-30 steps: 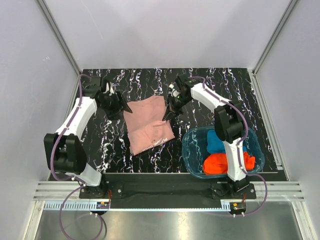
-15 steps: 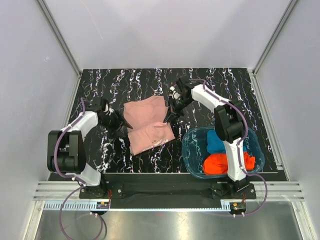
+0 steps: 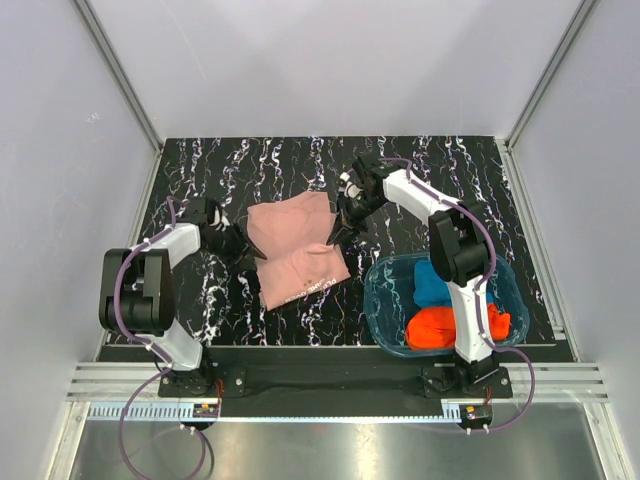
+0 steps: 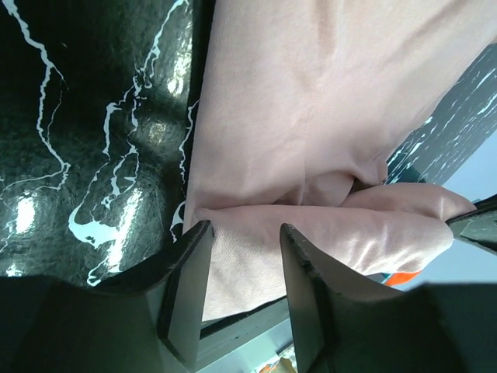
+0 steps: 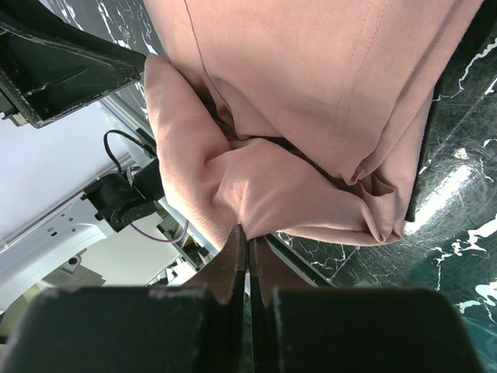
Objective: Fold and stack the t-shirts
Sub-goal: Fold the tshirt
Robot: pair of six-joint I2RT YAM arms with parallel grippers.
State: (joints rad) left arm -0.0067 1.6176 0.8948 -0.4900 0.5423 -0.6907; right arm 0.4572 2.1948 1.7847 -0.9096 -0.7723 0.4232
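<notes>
Seemingly, shirt (image 4: pixel 311 116) between left fingers (image 4: pixel 185 291).

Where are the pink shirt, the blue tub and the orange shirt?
pink shirt (image 3: pixel 297 250), top view, middle of the cloth.
blue tub (image 3: pixel 374 300), top view, left wall.
orange shirt (image 3: pixel 430 328), top view, left half.

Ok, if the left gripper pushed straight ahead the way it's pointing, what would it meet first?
The folded edge of the pink t-shirt. The left gripper is open and frames that fold, low over the black marbled table. Whether it would slide over or under the cloth is unclear.
</notes>
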